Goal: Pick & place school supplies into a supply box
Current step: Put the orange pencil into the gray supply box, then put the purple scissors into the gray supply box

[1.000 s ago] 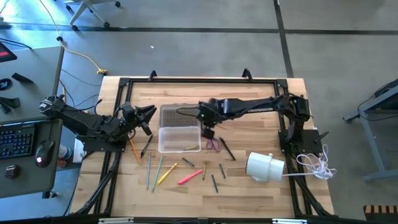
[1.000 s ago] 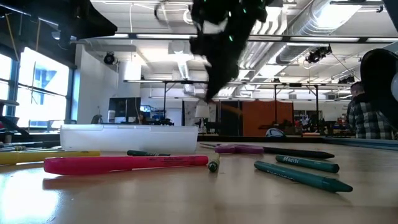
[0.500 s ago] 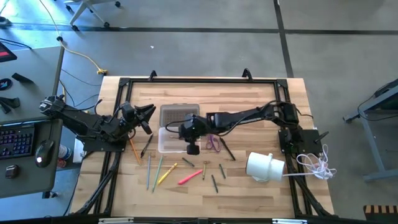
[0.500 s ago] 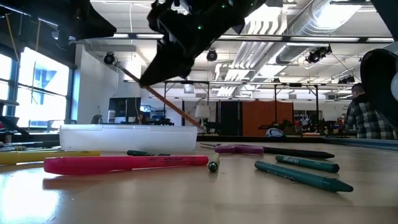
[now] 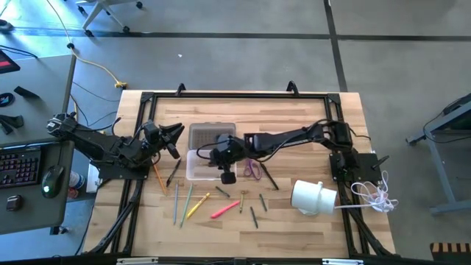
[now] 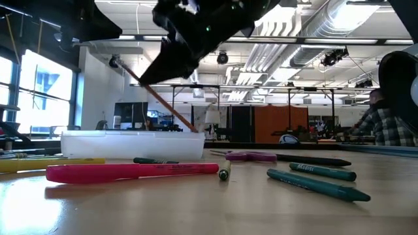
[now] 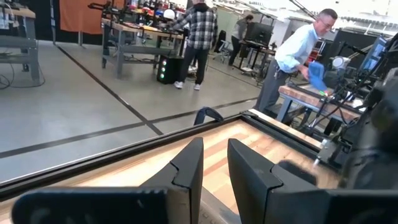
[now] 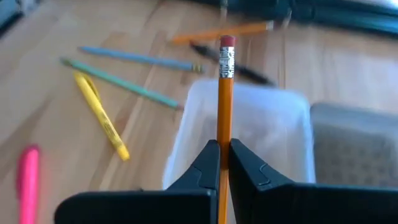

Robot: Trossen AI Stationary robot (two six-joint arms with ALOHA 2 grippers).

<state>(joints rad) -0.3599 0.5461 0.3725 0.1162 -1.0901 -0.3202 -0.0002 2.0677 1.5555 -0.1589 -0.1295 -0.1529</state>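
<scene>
We see the right hand (image 8: pixel 219 163) clamped tight on a slim orange wooden pencil with a pink eraser and metal ferrule (image 8: pixel 224 99), poised over the small clear plastic rectangular supply box with rounded corners (image 5: pixel 199 166), which sits near the middle of the pale wooden slatted worktop (image 5: pixel 309 118). From table height the pencil (image 6: pixel 166 104) slants down from the dark hand toward the box (image 6: pixel 130 143), though we cannot tell whether its lower end touches anything inside. The ribbed greyish translucent lid (image 5: pixel 210 134) lies just at twelve o'clock of the box. At three o'clock of the box lie the small purple-handled scissors (image 5: pixel 252 169) and a dark pen (image 5: pixel 269 177). Toward six o'clock the other supplies are scattered: a pink-red marker (image 5: pixel 224 209), a yellow highlighter (image 5: pixel 196 205), a thin light blue pencil, a thin green pencil (image 5: pixel 182 203) and several short dark pens (image 5: pixel 254 216). An orange pencil (image 5: pixel 157 176) lies at nine o'clock. The left hand (image 5: pixel 175 135) waits at the worktop's nine o'clock edge, its dark fingers (image 7: pixel 186 168) standing slightly apart and holding nothing. A white cylinder (image 5: pixel 313 196) rests at four o'clock.
</scene>
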